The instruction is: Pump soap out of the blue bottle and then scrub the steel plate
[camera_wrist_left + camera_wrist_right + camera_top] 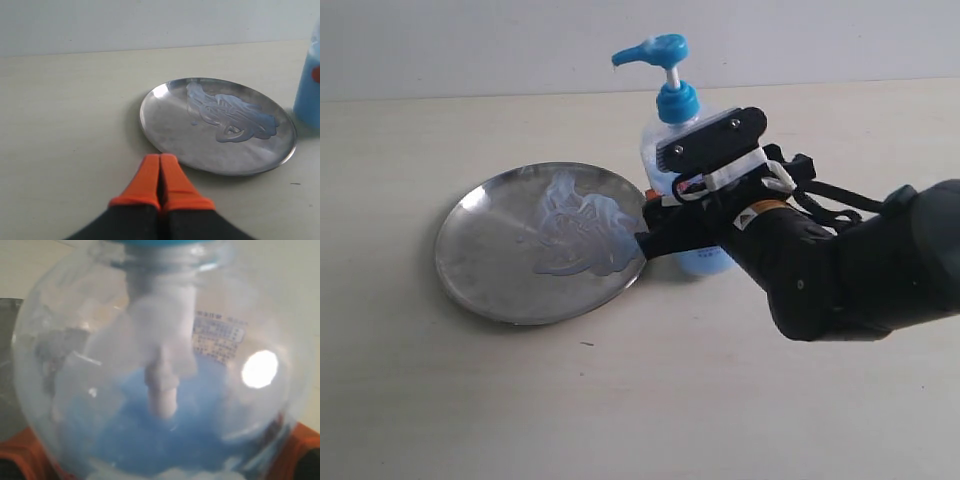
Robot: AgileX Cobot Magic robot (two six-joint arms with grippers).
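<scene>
The blue bottle [665, 140] stands upright just right of the steel plate [480, 260], its bright blue pump head [655, 50] pointing left. My right gripper [682, 240] is shut on the bottle's lower body. In the right wrist view the clear bottle [150, 365] with blue liquid fills the picture, and the gripper [160, 455] shows an orange finger at each side. Pale blue soap [575, 230] lies smeared across the plate. In the left wrist view my left gripper [160, 160] is shut and empty, its orange tips just short of the steel plate [170, 130] rim; soap [230, 115] streaks the dish.
A pale table [620, 400] carries everything, with a light wall behind. The right arm's black body [860, 260] hangs over the table right of the bottle. The blue bottle [309, 85] shows at the edge of the left wrist view.
</scene>
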